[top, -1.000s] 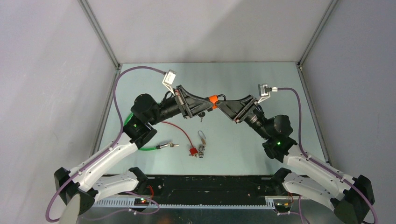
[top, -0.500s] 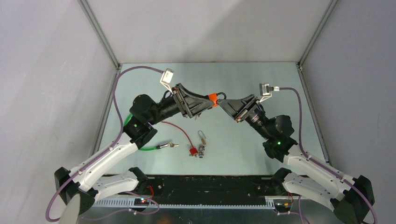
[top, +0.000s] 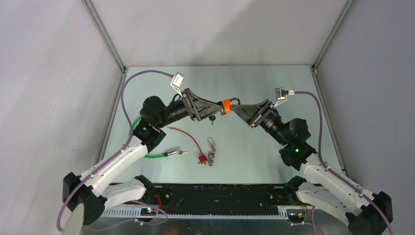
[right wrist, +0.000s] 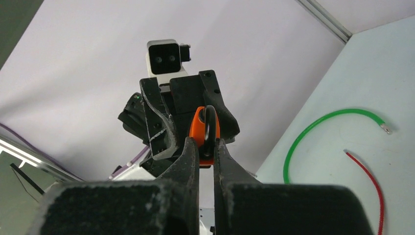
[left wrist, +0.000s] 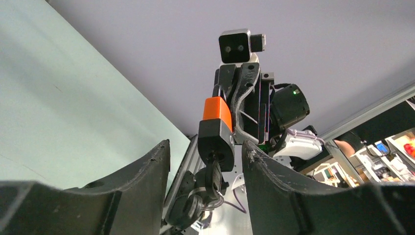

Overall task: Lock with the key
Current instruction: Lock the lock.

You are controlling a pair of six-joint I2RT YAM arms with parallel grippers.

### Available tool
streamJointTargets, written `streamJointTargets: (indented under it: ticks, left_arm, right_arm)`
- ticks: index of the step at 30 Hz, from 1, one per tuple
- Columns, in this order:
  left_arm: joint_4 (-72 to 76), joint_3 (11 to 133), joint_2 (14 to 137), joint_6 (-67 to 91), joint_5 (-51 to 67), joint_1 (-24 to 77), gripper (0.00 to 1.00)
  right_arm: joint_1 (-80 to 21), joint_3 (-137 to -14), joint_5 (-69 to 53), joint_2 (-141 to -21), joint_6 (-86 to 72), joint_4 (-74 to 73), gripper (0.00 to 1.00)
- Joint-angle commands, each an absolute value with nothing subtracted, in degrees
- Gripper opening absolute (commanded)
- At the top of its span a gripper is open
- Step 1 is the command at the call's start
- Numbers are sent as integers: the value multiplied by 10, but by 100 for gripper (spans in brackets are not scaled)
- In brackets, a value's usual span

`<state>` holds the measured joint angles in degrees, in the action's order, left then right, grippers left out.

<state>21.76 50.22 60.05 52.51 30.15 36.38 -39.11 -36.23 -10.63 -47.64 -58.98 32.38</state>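
1. While both arms reach inward and meet tip to tip above the middle of the desk (top: pixel 274 83), nearer its far edge, the right gripper (right wrist: pixel 206 144) is clamped on the shackle of the orange padlock (top: pixel 226 105), holding it in the air.
2. The left gripper (left wrist: pixel 205 147) is spread, one finger on either side of the lock body and apparently clear of it. The key (left wrist: pixel 211 172) sits in the keyhole.
3. Compared with half a second ago, the padlock is slightly nearer the right edge, and the key shows again below the left gripper.

padlock (top: pixel 226 105) a touch further right
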Motion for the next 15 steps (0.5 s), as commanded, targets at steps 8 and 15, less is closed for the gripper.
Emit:
streamJointTargets:
  ticks: [8,15]
  left_arm:
    - [233,522,642,542,368,361,20]
    - [233,520,651,568,361,363,0]
  right_arm:
    - [-381,-386,-131,-479,-589,317,0]
    - [-381,-385,-117,-492,-595,324,18]
